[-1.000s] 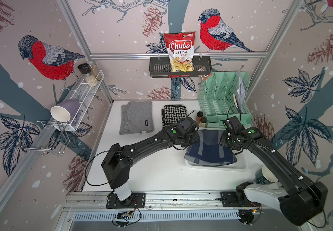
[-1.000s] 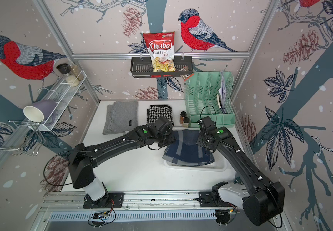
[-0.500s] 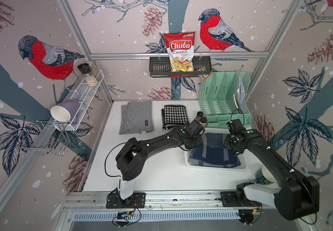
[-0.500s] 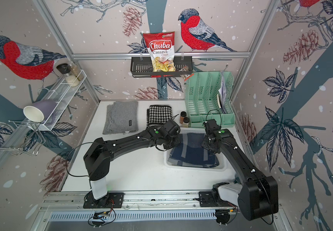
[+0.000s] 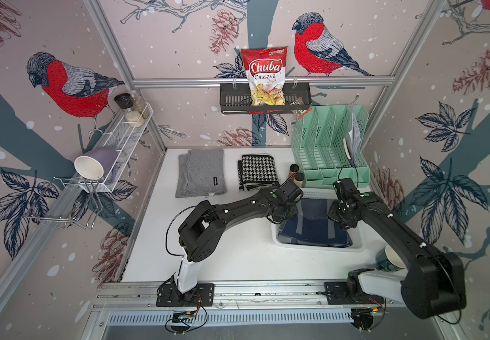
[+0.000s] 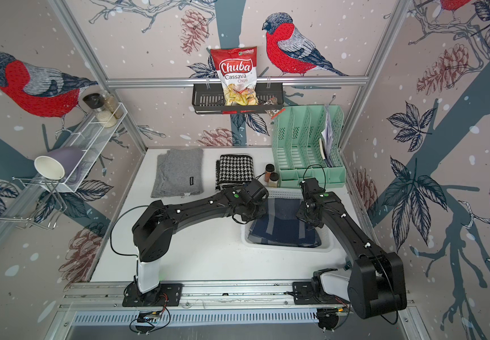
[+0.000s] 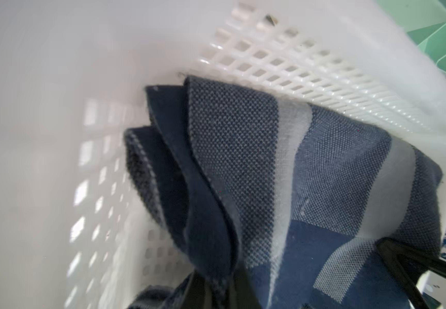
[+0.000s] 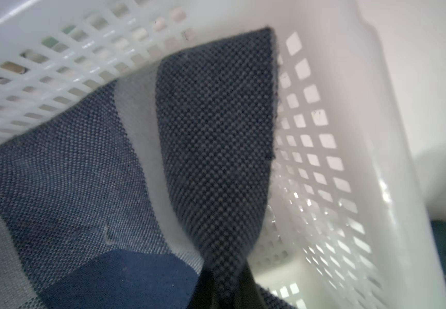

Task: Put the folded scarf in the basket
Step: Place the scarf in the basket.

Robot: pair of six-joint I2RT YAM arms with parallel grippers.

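Two edges are all you hold: the left pincer (image 7: 217,287) is clamped on the left side edge of the folded navy scarf (image 5: 314,226), and the right pincer (image 8: 224,290) is pinched shut on the right side edge, the cloth drawn up into each grip in the wrist views. In both top views the scarf sits inside the white basket (image 5: 311,248), which stands on the right side of the tabletop (image 5: 237,259), just near of the mint file organiser (image 5: 329,144). Its near edge lies down behind the basket's near wall, while the far edge is raised against the perforated far wall. You look to be at the placing step, with most of the task done and only the release to come. The next move probably calls for lowering both edges together until the fold lies flat, then opening both pincers and lifting straight up, so that the loose weave does not snag and drag the scarf back over the rim.
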